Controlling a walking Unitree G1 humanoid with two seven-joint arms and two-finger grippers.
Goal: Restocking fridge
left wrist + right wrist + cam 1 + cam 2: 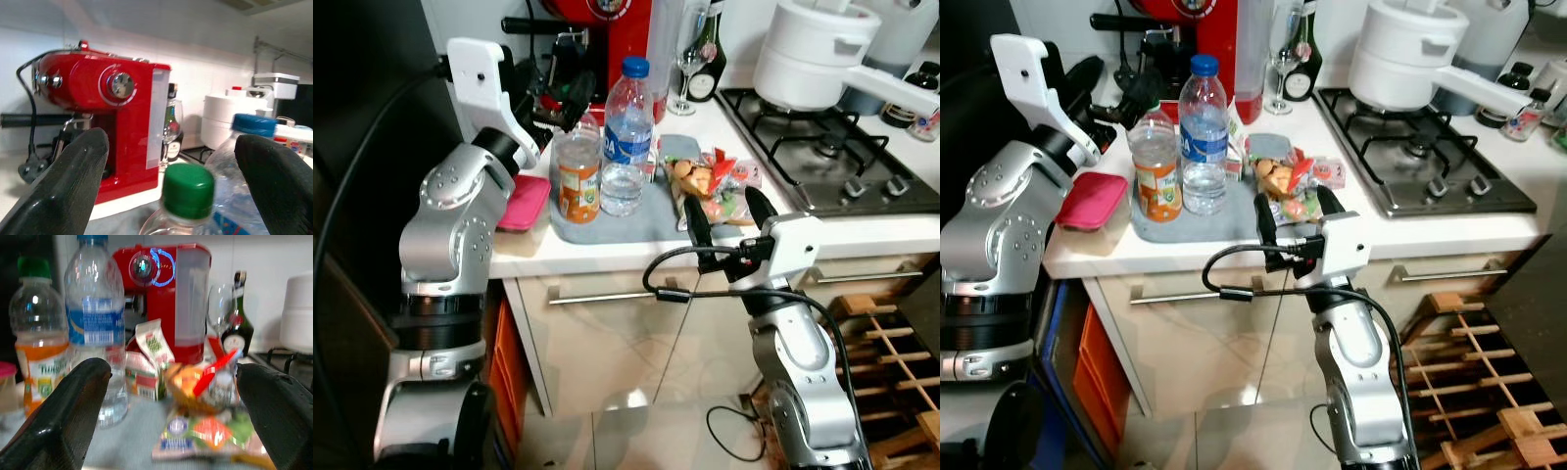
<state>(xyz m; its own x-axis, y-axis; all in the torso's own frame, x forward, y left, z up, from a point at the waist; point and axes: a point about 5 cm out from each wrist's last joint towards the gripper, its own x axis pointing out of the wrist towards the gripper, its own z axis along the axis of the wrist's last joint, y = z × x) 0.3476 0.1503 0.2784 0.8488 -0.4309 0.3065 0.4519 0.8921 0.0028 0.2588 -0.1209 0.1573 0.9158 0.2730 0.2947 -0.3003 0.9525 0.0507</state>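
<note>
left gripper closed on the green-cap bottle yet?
No. The left gripper is open, its fingers apart on either side of the green-cap bottle, not touching it.

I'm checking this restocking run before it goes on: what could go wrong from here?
1. The left gripper, open, sits above the green-capped orange juice bottle, which stands right beside the blue-capped water bottle. Closing off-centre could knock the water bottle over.
2. The right gripper, open, is at the counter edge by the snack packet. A push might slide it toward the gas hob.
3. A wine glass stands close behind the bottles.
</note>
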